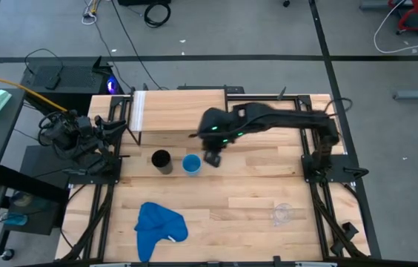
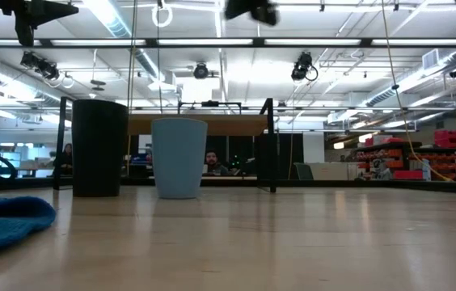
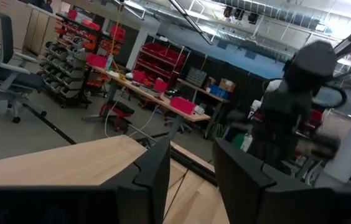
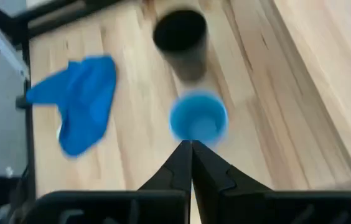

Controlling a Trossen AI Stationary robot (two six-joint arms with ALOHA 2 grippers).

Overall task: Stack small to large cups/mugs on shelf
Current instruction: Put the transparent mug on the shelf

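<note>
The black cup (image 1: 161,161) and the light-blue cup (image 1: 191,164) stand upright side by side on the table in front of the shelf (image 1: 179,108). The low view shows both cups, black (image 2: 99,147) and light-blue (image 2: 179,158). The clear cup (image 1: 282,213) stands alone near the table's near right. My right gripper (image 4: 191,146) is shut and empty, well above the table, just right of the light-blue cup (image 4: 198,118). My left gripper (image 3: 191,171) is open and empty at the table's left edge.
A blue cloth (image 1: 158,226) lies crumpled near the table's near left and also shows in the low view (image 2: 6,218). Black frame rails (image 1: 320,174) run along the table's sides. My right arm (image 1: 283,122) reaches in front of the shelf from the right.
</note>
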